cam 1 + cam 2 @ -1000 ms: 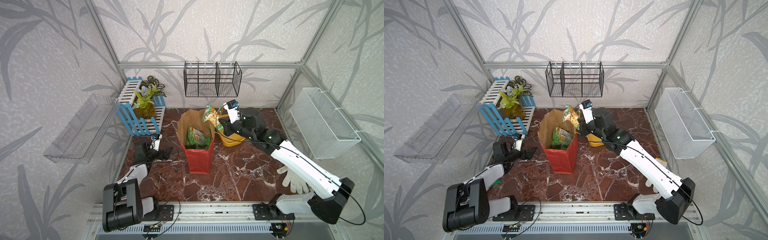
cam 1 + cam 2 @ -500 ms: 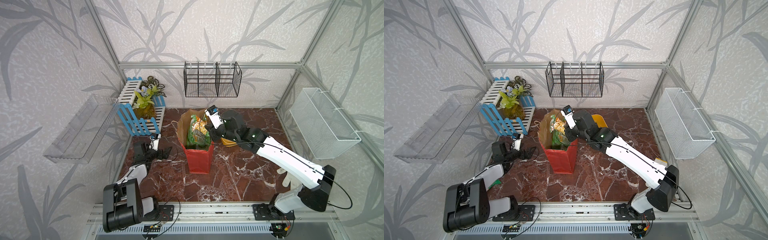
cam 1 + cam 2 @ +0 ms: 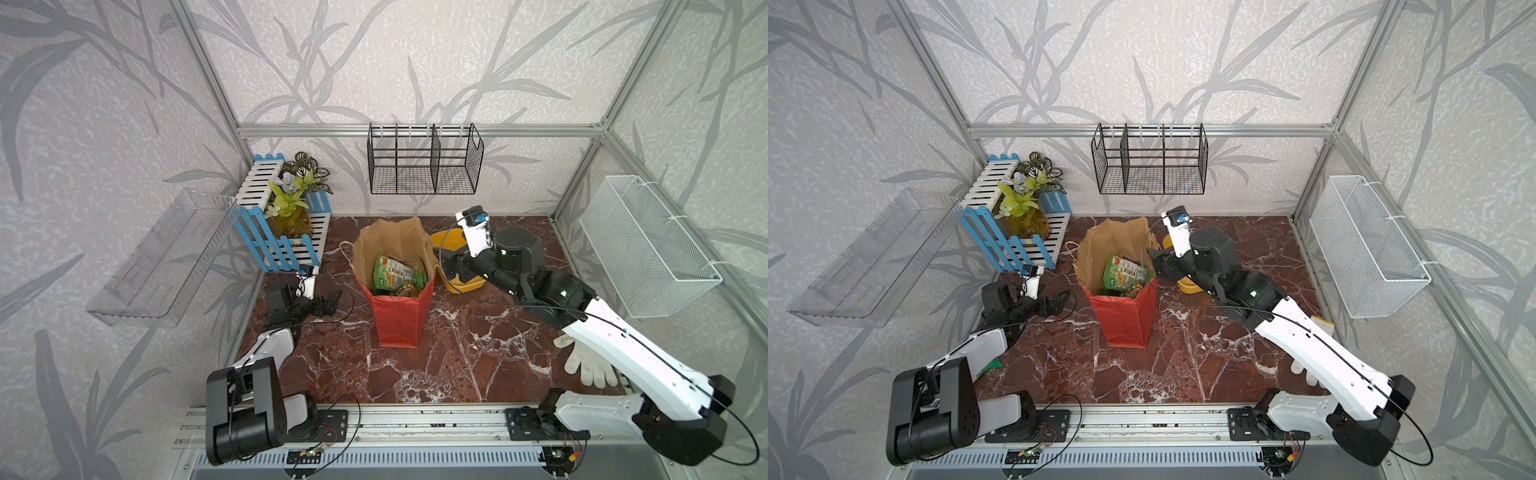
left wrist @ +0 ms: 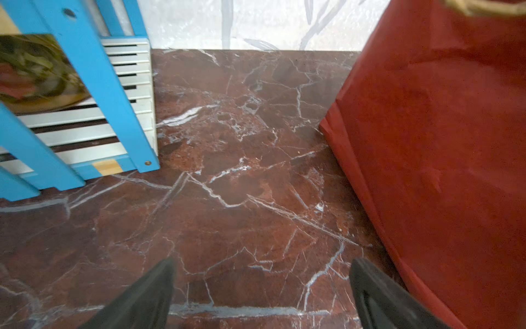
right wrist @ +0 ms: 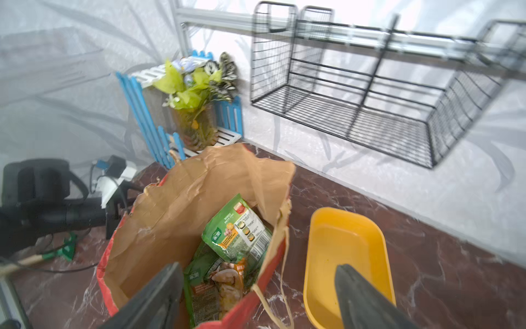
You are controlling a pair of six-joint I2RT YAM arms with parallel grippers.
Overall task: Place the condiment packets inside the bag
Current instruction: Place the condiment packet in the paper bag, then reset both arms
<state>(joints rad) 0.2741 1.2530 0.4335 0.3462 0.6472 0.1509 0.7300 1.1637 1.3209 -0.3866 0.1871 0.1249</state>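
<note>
Right wrist view shows the right gripper [image 5: 256,287] with its two dark fingers [image 5: 159,296] spread wide and nothing between them; one finger hangs over the mouth of the bag [image 5: 176,216] and the other over the yellow tray [image 5: 347,245]. Beneath them the condiment packets [image 5: 236,236] lie inside the bag, one green sachet leaning on top of another with orange print. The bag stands upright on the marble table [image 5: 444,270], its brown inside crumpled and a thin handle drooping over the red rim. The tray sits just beside the bag.

Left wrist view shows the left gripper [image 4: 262,296] low over the table, its fingers [image 4: 148,296] also spread apart and holding nothing, with the red side of the bag near one finger and the blue and white crate [image 4: 85,114] further off.

Both top views place the right gripper [image 3: 446,270] just beside the bag's rim, above the tray [image 3: 444,243], and the packets [image 3: 1125,274] deep in the bag [image 3: 1121,316]. A white glove [image 3: 586,365] lies near the right arm's base.
</note>
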